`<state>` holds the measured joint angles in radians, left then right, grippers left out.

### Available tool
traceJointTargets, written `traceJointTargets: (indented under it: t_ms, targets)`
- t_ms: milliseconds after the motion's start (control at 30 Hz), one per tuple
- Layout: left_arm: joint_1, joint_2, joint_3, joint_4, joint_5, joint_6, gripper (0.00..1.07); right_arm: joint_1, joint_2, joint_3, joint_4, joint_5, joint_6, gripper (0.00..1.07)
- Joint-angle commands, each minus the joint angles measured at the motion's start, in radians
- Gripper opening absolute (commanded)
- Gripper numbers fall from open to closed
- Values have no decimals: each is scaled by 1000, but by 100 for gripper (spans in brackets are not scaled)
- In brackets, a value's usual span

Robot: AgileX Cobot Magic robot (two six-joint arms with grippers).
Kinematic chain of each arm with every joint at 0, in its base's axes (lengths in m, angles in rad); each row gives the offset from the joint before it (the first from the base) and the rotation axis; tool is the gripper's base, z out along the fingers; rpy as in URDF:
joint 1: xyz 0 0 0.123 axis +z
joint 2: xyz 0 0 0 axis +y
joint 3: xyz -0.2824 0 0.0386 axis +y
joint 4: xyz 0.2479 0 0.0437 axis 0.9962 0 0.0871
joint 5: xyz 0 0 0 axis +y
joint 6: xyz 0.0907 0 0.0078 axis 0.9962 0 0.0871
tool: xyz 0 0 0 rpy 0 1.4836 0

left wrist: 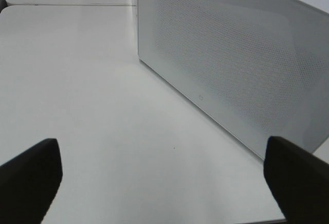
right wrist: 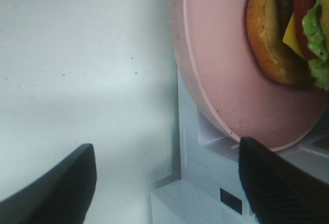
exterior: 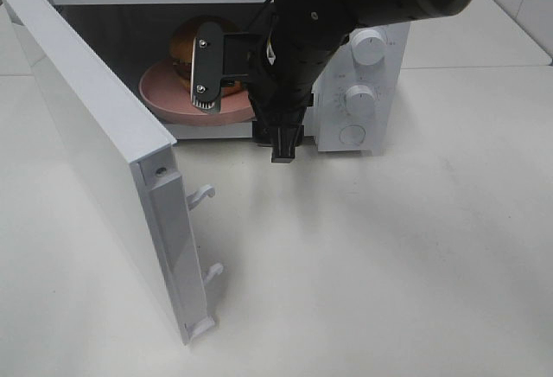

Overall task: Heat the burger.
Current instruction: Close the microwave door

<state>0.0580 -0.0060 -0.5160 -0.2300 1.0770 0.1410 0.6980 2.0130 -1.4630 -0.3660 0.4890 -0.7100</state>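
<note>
One white bench (exterior: 389,265), wide open in front of the microwave (exterior: 380,100). Left gripper (left wrist: 164,180), jaws fully spread and empty, hangs beside the swung-out door (exterior: 86,126); burger (exterior: 183,41) rests on pink plate (exterior: 168,99) in the cavity; right gripper (right wrist: 165,180), jaws parted, empty, at the plate's front rim.

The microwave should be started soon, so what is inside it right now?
A pink plate with the burger on it. The black arm in front covers the plate's right part and much of the inside.

You have a white microwave (exterior: 371,92) on the white table (exterior: 389,265), its door (exterior: 95,143) standing wide open, a round pink plate (exterior: 164,92) inside.
</note>
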Motion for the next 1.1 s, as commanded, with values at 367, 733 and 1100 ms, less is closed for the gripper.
traceJointTargets:
  t_ms: [367, 733, 1100]
  targets:
    - [-2, -14, 1, -5, -6, 0, 100, -2, -182, 191, 59, -11, 77, 75]
    - [-2, -14, 1, -5, -6, 0, 100, -2, -344, 351, 63, -3, 301, 75]
    - [-2, -14, 1, -5, -6, 0, 100, -5, -525, 497, 81, 48, 534, 75]
